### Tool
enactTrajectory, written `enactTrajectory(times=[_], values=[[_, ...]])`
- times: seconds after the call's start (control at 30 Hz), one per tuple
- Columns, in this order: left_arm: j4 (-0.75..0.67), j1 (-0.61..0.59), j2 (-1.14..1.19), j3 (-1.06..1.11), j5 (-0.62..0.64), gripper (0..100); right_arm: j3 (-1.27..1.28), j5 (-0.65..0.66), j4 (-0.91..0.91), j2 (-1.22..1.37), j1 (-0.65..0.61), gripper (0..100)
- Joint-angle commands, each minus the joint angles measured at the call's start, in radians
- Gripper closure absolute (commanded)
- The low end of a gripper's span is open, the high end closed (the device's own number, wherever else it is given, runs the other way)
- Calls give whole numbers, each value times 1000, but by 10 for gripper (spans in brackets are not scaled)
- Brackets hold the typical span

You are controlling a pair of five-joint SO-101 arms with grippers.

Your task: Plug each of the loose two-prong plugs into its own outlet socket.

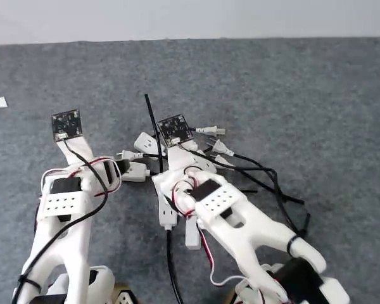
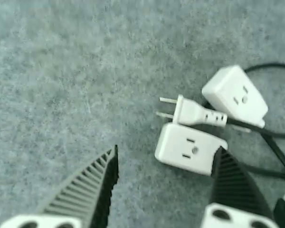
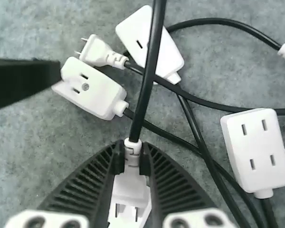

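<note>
My left gripper [image 2: 167, 150] is open, low over the grey carpet, and a white single socket [image 2: 190, 148] lies between its fingertips. A loose white two-prong plug [image 2: 190, 111] lies just beyond that socket, prongs pointing away from a second white socket [image 2: 235, 95]. My right gripper [image 3: 131, 149] is shut on a white plug [image 3: 129, 199] whose black cord [image 3: 149, 57] rises stiffly out of the jaws. From the high view the left gripper [image 1: 121, 168] is beside the single socket [image 1: 137, 171], close to the right arm's wrist [image 1: 177, 136].
A white two-way outlet block [image 3: 256, 147] lies off to one side among tangled black cords [image 3: 199, 142]. Three more loose plugs [image 1: 209, 131] [image 1: 218, 147] lie behind the right arm. The left gripper's dark finger [image 3: 19, 83] is close to the single socket [image 3: 92, 90].
</note>
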Motion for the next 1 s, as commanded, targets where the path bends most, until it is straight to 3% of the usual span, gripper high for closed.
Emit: enactTrajectory(times=[0.0, 0.43, 0.57, 0.7, 0.97], values=[[29, 21, -20, -16, -6, 701, 12, 23, -24, -102, 1, 991], [74, 89, -17, -8, -112, 707, 64, 123, 143, -423, -25, 991], [77, 100, 81, -58, -150, 820, 64, 124, 179, -498, -30, 991], [152, 132, 264, -176, -244, 996, 66, 127, 225, -565, -30, 991], [290, 140, 353, -259, -565, 988, 118, 155, 223, -642, -88, 991]])
